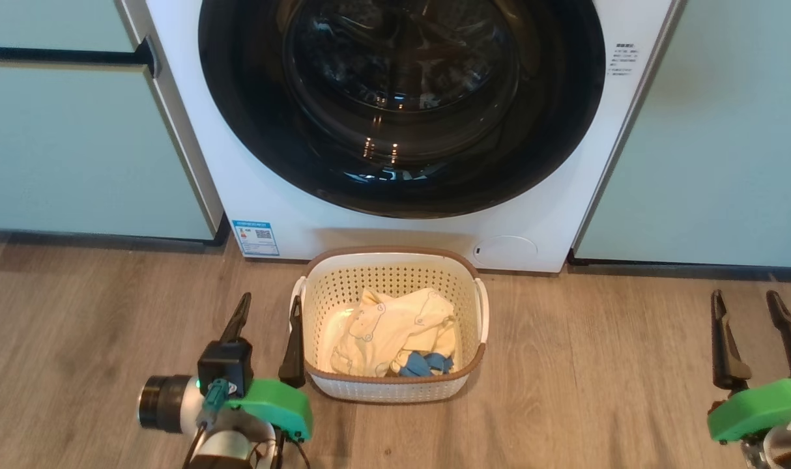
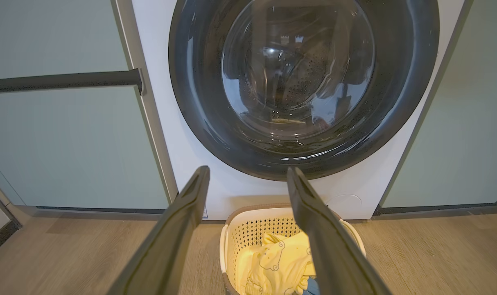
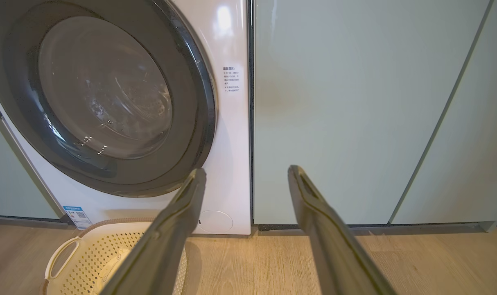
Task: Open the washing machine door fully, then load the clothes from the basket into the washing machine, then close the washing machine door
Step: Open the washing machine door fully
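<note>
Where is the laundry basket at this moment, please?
In the head view the basket stands on the floor at centre, directly before the washing machine, with the left gripper close beside its left wall.

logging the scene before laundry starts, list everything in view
white front-loading washing machine: one, white, centre back
round glass door with glossy black ring: one, black, washer front, shut
blue label and round white cap: one each, washer's lower front
pale green cabinets: several panels, green, flanking washer
cream perforated plastic basket with brown rim: one, cream, floor before washer
pale yellow baby clothes: a few, yellow plus blue piece, inside basket
wood-grain floor: one, light brown
left gripper: one, dark fingers, open, beside basket
right gripper: one, dark fingers, open, far right
</note>
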Tool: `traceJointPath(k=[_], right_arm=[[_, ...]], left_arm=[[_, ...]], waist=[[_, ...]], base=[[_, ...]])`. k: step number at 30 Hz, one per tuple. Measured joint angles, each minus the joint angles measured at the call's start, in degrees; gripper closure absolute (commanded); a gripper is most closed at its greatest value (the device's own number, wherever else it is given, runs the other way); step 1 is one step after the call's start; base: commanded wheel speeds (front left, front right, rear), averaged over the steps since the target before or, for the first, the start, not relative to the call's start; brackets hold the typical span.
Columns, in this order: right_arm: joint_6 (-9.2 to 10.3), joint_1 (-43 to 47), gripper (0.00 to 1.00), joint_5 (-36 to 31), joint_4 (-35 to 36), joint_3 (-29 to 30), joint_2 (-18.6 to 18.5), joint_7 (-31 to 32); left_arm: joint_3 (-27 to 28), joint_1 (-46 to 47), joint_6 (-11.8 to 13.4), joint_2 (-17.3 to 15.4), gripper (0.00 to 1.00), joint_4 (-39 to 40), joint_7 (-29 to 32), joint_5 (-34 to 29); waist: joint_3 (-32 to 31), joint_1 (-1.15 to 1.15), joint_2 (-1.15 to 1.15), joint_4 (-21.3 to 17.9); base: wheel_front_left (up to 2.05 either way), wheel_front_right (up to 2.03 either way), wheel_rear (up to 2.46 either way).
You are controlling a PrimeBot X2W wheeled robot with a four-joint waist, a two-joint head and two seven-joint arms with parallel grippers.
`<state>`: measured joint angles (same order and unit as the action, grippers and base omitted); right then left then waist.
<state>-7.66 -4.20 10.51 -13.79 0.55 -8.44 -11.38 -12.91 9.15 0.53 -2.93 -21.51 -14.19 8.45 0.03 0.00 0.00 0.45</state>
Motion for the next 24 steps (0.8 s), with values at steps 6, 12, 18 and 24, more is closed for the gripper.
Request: traceJointPath(k=[6, 12, 18, 24], right_arm=[[0.0, 0.0, 0.0, 0.0, 0.1, 0.0, 0.0, -0.2], [0.0, 0.0, 0.0, 0.0, 0.0, 0.1, 0.0, -0.2], [-0.01, 0.0, 0.0, 0.0, 0.0, 0.6, 0.0, -0.2], [-0.01, 0.0, 0.0, 0.0, 0.0, 1.2, -0.1, -0.2]], left_arm=[[0.0, 0.0, 0.0, -0.3, 0.0, -0.1, 0.0, 0.0], [-0.2, 0.0, 0.0, -0.6, 0.0, -0.3, 0.0, 0.0], [-0.3, 0.0, 0.0, -0.6, 0.0, -0.1, 0.0, 0.1], [-0.3, 0.1, -0.2, -0.2, 0.0, 1.2, 0.0, 0.2]], waist=[[0.1, 0.0, 0.0, -0.2], [0.0, 0.0, 0.0, -0.3], [0.0, -0.01, 0.0, -0.3], [0.1, 0.0, 0.0, -0.3]], base=[[1.0, 1.0, -1.99], [1.23, 1.23, -2.46], [1.2, 1.2, -2.4], [0.82, 0.82, -1.65]])
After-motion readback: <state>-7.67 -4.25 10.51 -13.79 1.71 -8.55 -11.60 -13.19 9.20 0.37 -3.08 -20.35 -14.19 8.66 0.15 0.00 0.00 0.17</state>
